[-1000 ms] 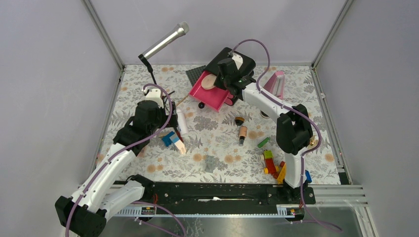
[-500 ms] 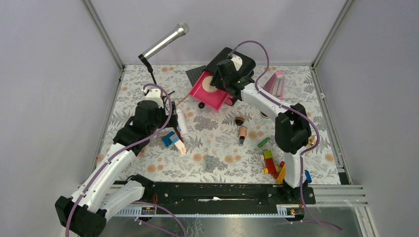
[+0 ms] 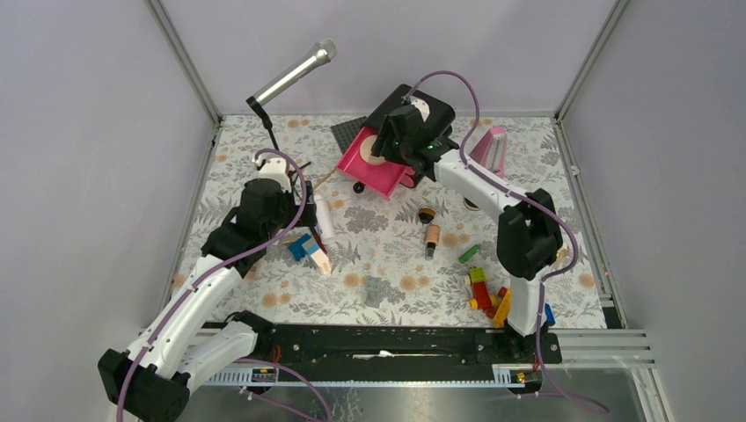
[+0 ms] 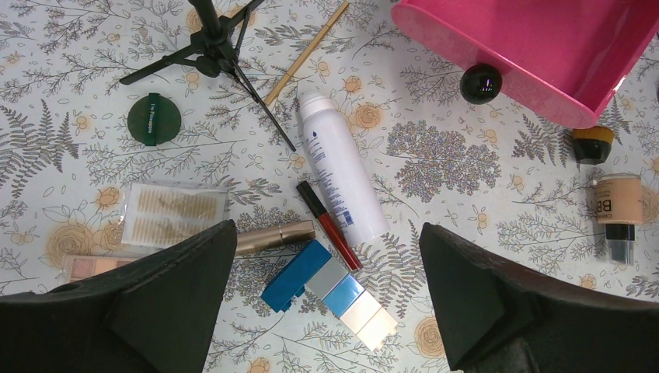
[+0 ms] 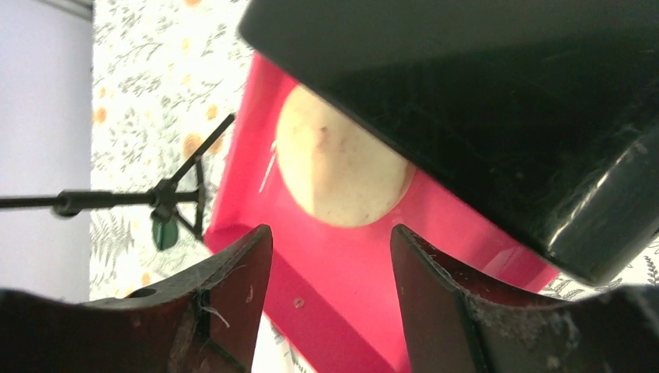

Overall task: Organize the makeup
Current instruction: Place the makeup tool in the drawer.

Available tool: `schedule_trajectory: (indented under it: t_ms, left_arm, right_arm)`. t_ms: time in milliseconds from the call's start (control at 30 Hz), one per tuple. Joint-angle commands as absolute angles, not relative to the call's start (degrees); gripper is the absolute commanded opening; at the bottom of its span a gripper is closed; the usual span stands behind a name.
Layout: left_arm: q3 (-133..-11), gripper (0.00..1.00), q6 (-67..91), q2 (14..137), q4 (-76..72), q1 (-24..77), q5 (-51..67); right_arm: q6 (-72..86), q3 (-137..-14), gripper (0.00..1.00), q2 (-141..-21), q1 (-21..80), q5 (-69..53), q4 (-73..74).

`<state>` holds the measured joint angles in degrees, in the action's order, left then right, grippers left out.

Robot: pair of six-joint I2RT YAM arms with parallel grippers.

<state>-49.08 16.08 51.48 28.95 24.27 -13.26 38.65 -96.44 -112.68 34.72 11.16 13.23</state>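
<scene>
My right gripper (image 5: 330, 233) hangs open over the pink tray (image 5: 350, 272), where a round beige pad (image 5: 342, 167) lies apart from the fingers. My left gripper (image 4: 326, 229) stands wide open above the white tube (image 4: 338, 167), thin red pencil (image 4: 328, 225) and rose-gold lipstick (image 4: 276, 235), holding nothing. A pale palette (image 4: 93, 266) shows partly under the left finger. The peach bottle with black cap (image 4: 616, 206) and a short black brush (image 4: 592, 144) lie right of the tray. A round dark green compact (image 4: 154, 118) sits by the tripod.
A blue-and-grey brick stack (image 4: 326, 284) lies under the left gripper. A microphone on a tripod (image 3: 290, 77) stands back left, with a wooden stick (image 4: 307, 53) and a packet of strips (image 4: 172, 212) nearby. The pink metronome (image 3: 491, 149) and bright bricks (image 3: 486, 294) are on the right.
The right gripper has opened over the pink tray, and the beige pad still lies in the tray. The left arm has not moved.
</scene>
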Motion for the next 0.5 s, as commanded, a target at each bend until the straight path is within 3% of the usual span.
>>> schedule_trajectory:
  t_ms: [0,200,467]
  left_arm:
    - [-48.5,0.99,15.7,51.1,26.4,23.9,-12.6]
    - [-48.7,0.99,15.8,51.2,26.4,23.9,-12.6]
    - [-48.7,0.99,15.9,51.5,26.4,23.9,-12.9]
  right_arm:
    - [33.6,-95.4,0.65,-105.4,34.8,4.6,13.6]
    - [30.4,-88.9,0.67,-97.7,34.8,3.3,13.7]
    - [27.0,-71.6,0.77,-80.9,34.7,16.8,18.4]
